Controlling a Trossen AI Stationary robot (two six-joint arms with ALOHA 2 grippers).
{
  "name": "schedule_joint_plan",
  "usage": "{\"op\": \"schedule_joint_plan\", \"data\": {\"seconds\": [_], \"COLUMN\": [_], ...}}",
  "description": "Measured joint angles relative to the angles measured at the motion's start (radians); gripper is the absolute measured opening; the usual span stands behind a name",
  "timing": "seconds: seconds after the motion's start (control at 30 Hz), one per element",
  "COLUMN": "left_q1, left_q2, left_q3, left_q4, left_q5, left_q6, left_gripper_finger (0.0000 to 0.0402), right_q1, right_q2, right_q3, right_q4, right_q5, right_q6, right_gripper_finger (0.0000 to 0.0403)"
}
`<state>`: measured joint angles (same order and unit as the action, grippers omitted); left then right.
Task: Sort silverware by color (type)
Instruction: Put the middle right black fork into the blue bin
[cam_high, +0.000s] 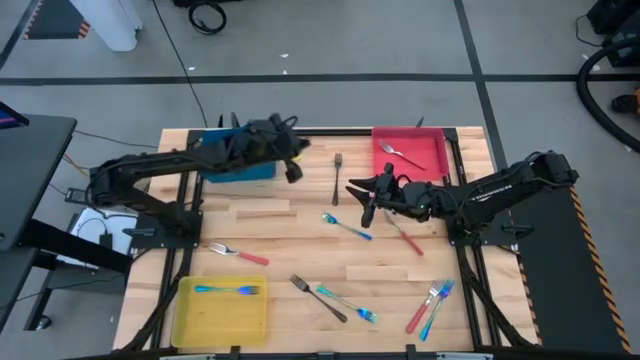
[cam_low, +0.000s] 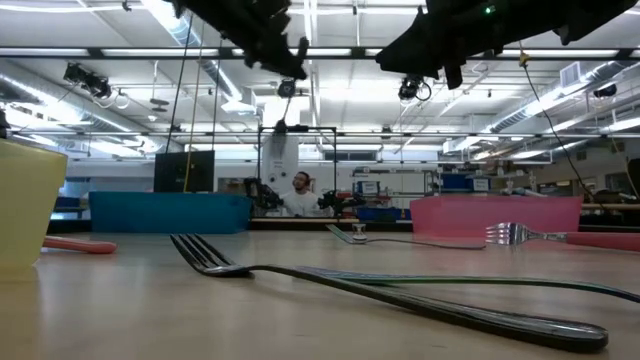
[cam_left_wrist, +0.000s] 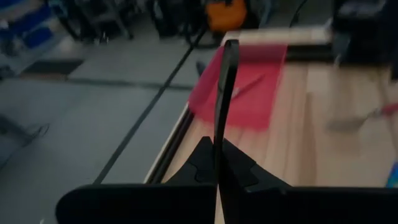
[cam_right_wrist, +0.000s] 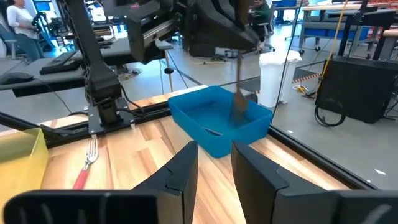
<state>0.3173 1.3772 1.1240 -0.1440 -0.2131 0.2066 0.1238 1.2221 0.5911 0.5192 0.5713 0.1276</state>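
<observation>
To the right of the blue tray (cam_right_wrist: 221, 121), the left gripper (cam_high: 293, 168) pinches a dark utensil (cam_right_wrist: 239, 93) hanging vertically.

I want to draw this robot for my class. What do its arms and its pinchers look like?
Draw two dark, almost black arms made of chunky jointed pieces. The left arm and right arm both stand on black frames bolted to the wooden table. The right gripper has two flat, dark, blade-shaped fingers. The left gripper looks black too, with thin fingers pressed together.
</observation>
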Motion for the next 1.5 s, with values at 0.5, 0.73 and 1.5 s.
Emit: {"op": "schedule_joint_plan", "data": {"seconds": [0.5, 0.73, 1.5], "left_q1": [0.290, 0.406, 0.483], "left_q2": [-0.050, -0.014, 0.235], "left_q3": [0.000, -0.001, 0.000], "left_q4": [-0.478, -0.555, -0.610], "left_q5": [-0.013, -0.013, -0.010], "left_q6": [0.023, 0.070, 0.096], "left_gripper_finger": [0.0008, 0.0010, 0.0011], "right_q1": [-0.001, -0.001, -0.001], "right_q2": [0.000, 0.000, 0.000], "right_q3": [0.000, 0.000, 0.000], "right_q4": [-0.028, -0.028, -0.043], "right_q5": [0.001, 0.002, 0.003], "right_q6": [0.000, 0.000, 0.000], "right_gripper_finger": [0.0105, 0.0104, 0.0104]}}
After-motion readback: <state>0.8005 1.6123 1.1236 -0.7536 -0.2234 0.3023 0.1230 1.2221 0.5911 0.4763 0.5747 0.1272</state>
